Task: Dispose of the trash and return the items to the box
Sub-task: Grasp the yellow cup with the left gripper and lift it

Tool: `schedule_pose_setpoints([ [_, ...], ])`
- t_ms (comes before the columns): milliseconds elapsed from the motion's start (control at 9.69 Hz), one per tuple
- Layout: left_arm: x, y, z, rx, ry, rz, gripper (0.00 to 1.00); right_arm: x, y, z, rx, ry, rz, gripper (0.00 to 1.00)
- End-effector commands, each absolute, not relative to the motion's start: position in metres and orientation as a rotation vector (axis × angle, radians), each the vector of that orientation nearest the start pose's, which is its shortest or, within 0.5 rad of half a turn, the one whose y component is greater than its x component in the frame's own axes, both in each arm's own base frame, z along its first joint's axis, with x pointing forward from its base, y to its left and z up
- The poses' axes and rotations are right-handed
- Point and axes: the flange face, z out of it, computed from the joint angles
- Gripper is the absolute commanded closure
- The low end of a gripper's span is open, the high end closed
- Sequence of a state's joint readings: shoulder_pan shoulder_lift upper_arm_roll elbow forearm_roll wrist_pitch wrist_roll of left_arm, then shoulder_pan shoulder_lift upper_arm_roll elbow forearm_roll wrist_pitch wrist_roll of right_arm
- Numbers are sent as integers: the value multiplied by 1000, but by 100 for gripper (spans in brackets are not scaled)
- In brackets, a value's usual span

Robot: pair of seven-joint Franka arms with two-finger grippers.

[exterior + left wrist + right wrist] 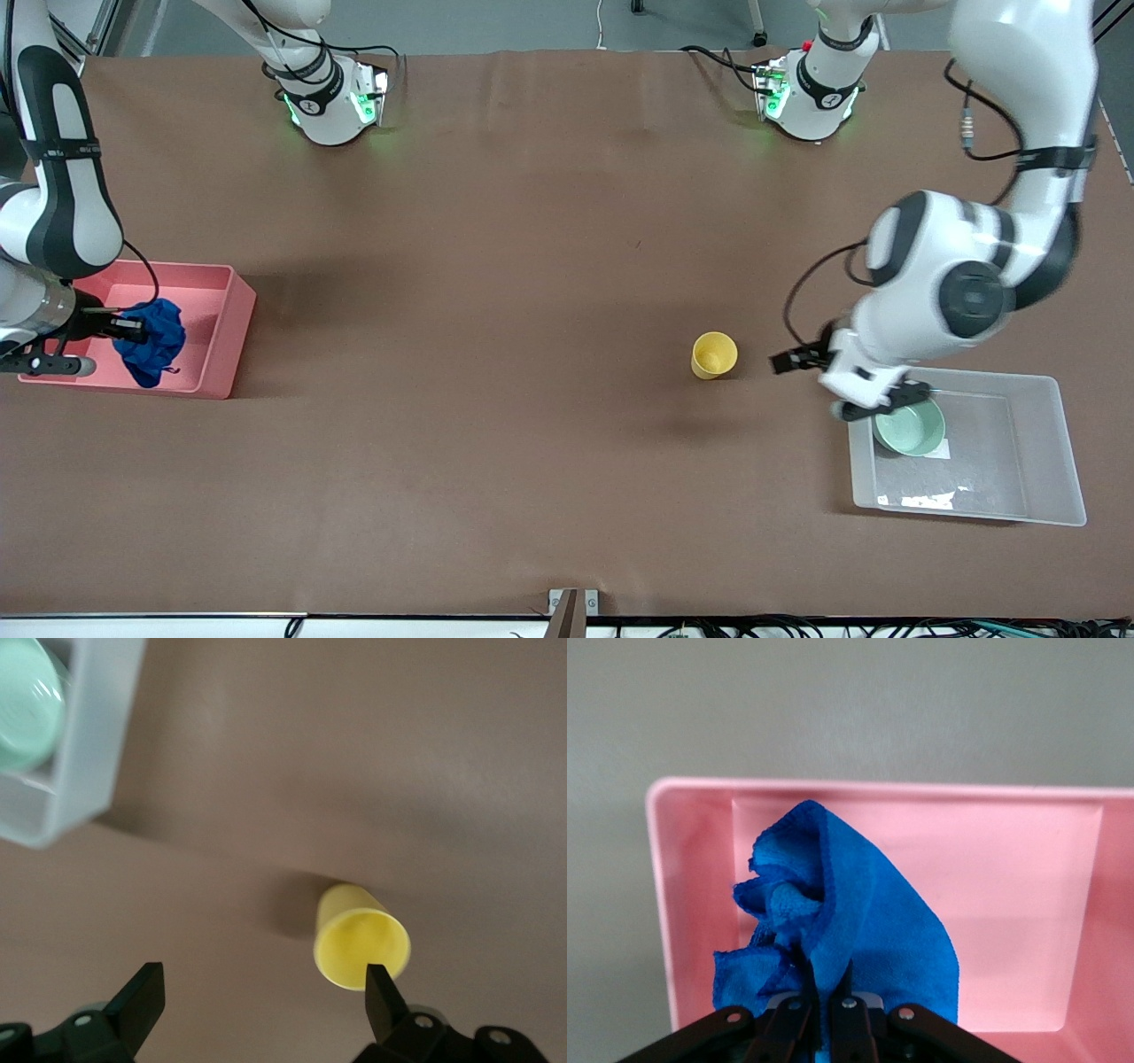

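Nearest us, the clear box (pixel 1019 483) sits on the brown tabletop (pixel 496 266) with the mint bowl (pixel 911 428) inside. Our left gripper (pixel 264 992) hangs spread wide over the tabletop beside the yellow cup (pixel 713 354). Our right gripper (pixel 819 1005) is clenched on the blue cloth (pixel 151 341) over the pink bin (pixel 221 337). Grey floor (pixel 532 22) shows past the bases.

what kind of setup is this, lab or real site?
Probably a robotics lab bench: two arms bolted to a brown-covered table, cables along its edge, staged props only. The right claw holds a blue cloth over a pink bin; the left claw hangs open above a yellow cup.
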State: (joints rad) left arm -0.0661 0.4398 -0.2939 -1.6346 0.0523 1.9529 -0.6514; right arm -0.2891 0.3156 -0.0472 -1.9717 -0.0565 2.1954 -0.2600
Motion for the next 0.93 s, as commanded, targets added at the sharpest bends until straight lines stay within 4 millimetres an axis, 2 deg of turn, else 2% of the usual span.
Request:
schedule_pose_setpoints([
  [0, 606, -224, 308, -3044, -510, 179, 0, 552, -192, 289, -3160, 35, 210, 81],
  [103, 597, -224, 287, -3044, -547, 158, 0, 552, -193, 284, -3157, 49, 222, 49],
  [206, 589, -227, 272, -3053, -564, 144, 3, 558, -196, 292, -3164, 59, 197, 15],
  [310, 585, -229, 257, -3067, -563, 136, 10, 568, -197, 307, -3176, 54, 156, 0],
  [516, 580, -232, 231, -3076, -588, 146, 27, 585, -188, 342, -3193, 28, 83, 0],
  [722, 575, -244, 217, -3068, -627, 161, 77, 597, -176, 412, -3204, 3, 40, 0],
  [825, 576, -246, 217, -3079, -640, 139, 89, 604, -160, 451, -3212, -21, 6, 0],
])
